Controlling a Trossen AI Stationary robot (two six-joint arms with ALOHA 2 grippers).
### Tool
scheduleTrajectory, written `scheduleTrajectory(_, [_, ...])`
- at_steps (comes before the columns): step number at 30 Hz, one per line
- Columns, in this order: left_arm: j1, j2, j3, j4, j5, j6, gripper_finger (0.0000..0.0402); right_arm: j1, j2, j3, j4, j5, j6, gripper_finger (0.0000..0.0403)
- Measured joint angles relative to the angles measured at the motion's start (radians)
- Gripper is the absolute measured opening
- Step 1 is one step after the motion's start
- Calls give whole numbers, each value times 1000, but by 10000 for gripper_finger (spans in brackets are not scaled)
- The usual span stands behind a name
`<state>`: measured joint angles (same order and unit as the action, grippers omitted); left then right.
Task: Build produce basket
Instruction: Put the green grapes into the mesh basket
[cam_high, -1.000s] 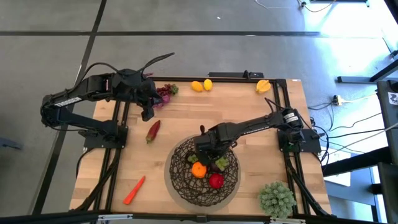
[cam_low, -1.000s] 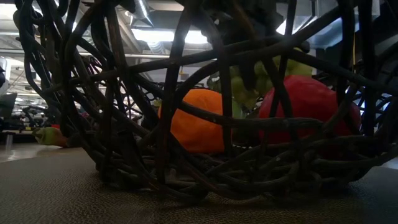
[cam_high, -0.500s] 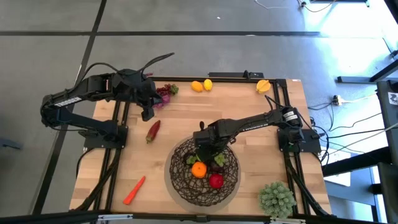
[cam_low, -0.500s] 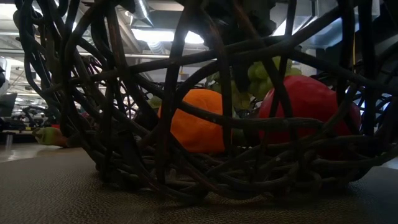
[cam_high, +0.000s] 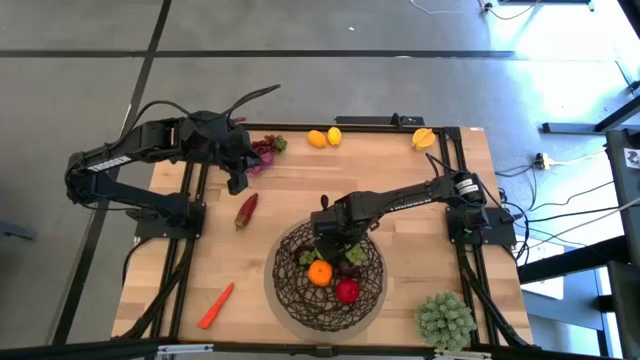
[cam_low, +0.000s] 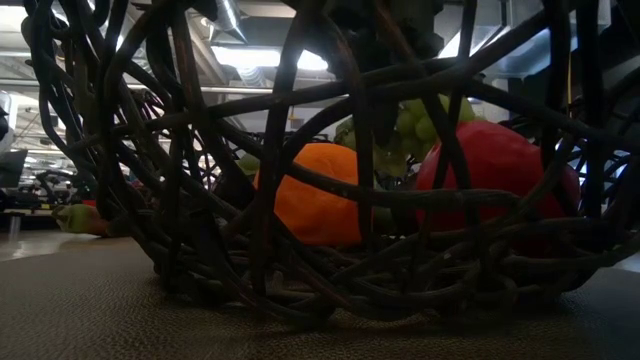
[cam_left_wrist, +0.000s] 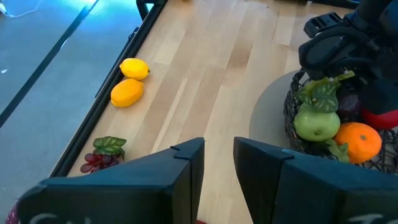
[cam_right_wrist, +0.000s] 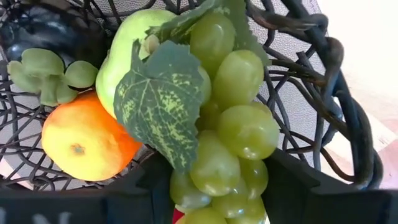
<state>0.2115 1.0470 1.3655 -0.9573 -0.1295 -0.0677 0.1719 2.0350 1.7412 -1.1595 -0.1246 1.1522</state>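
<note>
Carrot and red pepper lie left on the table, near the waiting left gripper, its fingers narrow and empty above the purple grapes. Lemons sit at the far edge. Right gripper hangs over the basket, green grapes between its fingers; whether they grip or release, I cannot tell. Orange and apple rest inside. The bunch looks light, lumpy, floppy; best taken near the stem

A pale green spiky ball plant sits at the wooden desk's near right corner.
</note>
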Motion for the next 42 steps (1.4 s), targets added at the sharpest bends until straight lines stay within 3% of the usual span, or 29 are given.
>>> scheduleTrajectory(8, [0, 0, 0, 0, 0, 0, 76, 1, 0, 43, -46, 68, 11, 184])
scheduleTrajectory(22, [0, 0, 0, 0, 0, 0, 76, 3, 0, 47, -47, 65, -4, 182])
scheduleTrajectory(33, [0, 0, 0, 0, 0, 0, 76, -2, 0, 47, -40, 60, -32, 137])
scheduleTrajectory(42, [0, 0, 0, 0, 13, 48, 76, -15, 0, 47, -40, 51, -35, 164])
